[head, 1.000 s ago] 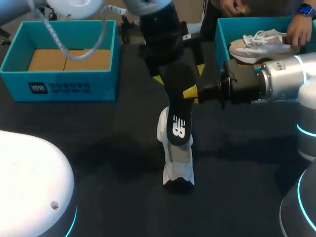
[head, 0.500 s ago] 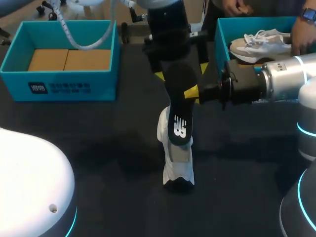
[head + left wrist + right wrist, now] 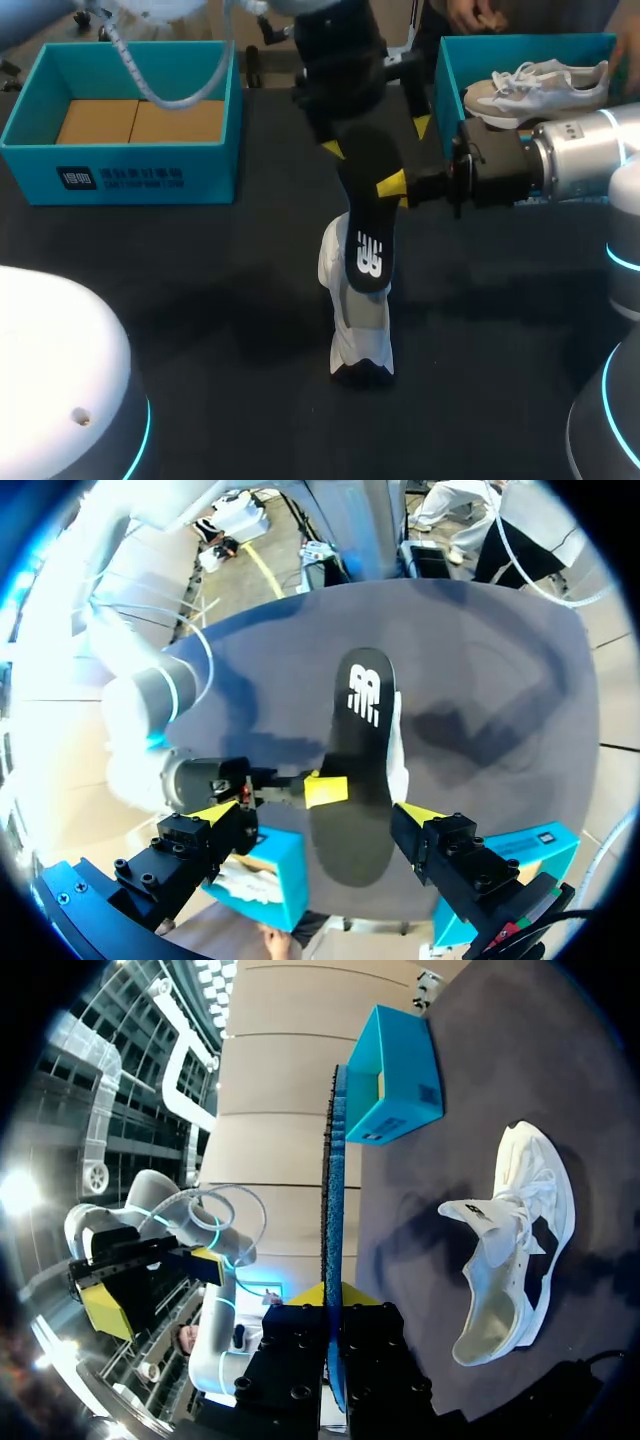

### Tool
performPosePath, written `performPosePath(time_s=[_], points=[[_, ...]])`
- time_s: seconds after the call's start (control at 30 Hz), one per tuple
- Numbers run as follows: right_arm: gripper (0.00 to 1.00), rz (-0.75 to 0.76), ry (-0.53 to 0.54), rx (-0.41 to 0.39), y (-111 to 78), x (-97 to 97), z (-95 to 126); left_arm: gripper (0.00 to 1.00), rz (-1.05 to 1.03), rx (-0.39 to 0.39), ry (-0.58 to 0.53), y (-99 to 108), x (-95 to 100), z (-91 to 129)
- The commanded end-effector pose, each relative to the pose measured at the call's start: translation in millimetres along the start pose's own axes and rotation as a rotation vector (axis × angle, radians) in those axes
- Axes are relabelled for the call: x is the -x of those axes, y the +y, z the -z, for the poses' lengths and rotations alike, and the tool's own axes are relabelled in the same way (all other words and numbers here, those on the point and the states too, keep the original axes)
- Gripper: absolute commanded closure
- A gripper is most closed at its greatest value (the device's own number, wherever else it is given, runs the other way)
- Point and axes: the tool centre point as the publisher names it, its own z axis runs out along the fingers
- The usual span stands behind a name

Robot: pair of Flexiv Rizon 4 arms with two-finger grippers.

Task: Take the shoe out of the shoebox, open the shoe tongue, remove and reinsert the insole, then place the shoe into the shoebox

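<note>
- Two sets of fingers meet over the middle of the surface. The right fingers are clenched on the insole, gripping it across its thickness about halfway along. The left fingers hang released above, one tip on each side of the insole's plain end, and they seem to touch nothing.
- The insole is held roughly level, directly over the white shoe. The shoe rests unheld on the surface. The insole has not entered the shoe's mouth.
- I take the step in hand to be feeding the insole back in.
- The plain toe end should go into the mouth first. After that the insole should be leaned flatter so it slides toward the toe. It looks thin and likely bends, so a straight downward push would probably buckle it.
- The tongue needs to be folded well clear, or the leading edge may catch on it.
- The shoe looks light and nothing pins it. It could skid or tip under the push, so the free left fingers would be best used to steady it.
- The grip should be kept until most of the insole's length is seated, and the heel end then pressed down flat.
- The open box sits well apart at the far left, ready for the shoe afterwards.
</note>
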Motion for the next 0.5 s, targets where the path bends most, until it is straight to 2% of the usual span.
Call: performPosePath(time_s=[0.03, 0.4, 0.5], points=[[1.00, 0.002, -0.007, 0.009, -4.4, -3.6, 4.0, 0.00, -0.016, 0.045, -0.212, -14.6, -32.4, 5.7], [1.00, 0.000, -0.011, 0.019, -7.6, -9.0, 7.1, 0.00, -0.050, 0.030, -0.445, -20.0, -42.0, 12.7], [1.00, 0.001, -0.010, 0.025, -9.0, -11.1, 9.0, 0.00, -0.059, 0.020, -0.472, -21.6, -45.7, 11.8]])
